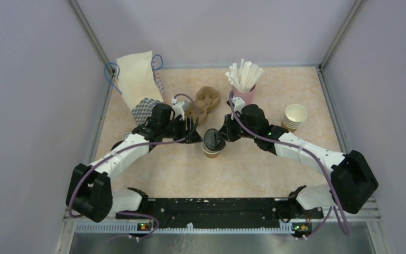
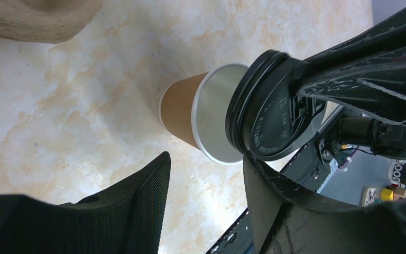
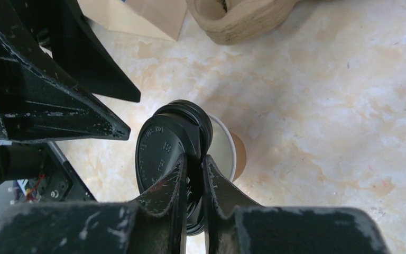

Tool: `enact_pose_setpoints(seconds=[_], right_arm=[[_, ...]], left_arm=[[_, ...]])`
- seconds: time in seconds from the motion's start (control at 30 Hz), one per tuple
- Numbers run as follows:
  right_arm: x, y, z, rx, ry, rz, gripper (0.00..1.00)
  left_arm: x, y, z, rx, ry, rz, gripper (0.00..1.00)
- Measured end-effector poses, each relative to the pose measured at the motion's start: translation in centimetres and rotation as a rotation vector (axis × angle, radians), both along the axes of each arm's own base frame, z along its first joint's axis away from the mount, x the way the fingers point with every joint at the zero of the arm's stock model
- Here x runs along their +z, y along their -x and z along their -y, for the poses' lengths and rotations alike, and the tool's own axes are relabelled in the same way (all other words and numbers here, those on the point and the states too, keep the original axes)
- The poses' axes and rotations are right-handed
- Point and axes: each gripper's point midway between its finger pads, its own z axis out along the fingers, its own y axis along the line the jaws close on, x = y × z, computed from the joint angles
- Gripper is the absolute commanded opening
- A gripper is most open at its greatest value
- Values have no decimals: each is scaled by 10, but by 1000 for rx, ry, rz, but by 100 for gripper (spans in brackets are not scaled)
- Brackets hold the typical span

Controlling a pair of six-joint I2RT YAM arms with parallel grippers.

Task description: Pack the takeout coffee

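my right tool [image 3: 193, 164] pinches the black lid [image 3: 161, 151] by its edge, tilted over the open cup [image 3: 237, 153] just beyond its tips; left tool [image 2: 206, 164] is spread, cup upright just ahead.

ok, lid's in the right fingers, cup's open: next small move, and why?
Probably level the black lid and slide it over the mouth of the cup. The right gripper pinches the lid's edge; it hangs tilted, covering only part of the white rim, not seated. The left gripper is open, short of the cup, so nothing steadies it: go gently.
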Motion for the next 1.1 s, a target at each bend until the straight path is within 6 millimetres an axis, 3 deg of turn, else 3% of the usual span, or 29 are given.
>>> enact_pose_setpoints(seconds=[0.73, 0.93, 1.1], right_arm=[[-31, -2, -15, 42, -26, -102, 16], [-32, -2, -15, 41, -23, -106, 22], [-34, -1, -14, 39, -18, -112, 33]], left_arm=[[-14, -5, 4, -10, -5, -30, 59], [-16, -6, 4, -9, -7, -34, 58], [-19, -6, 4, -9, -11, -41, 58]])
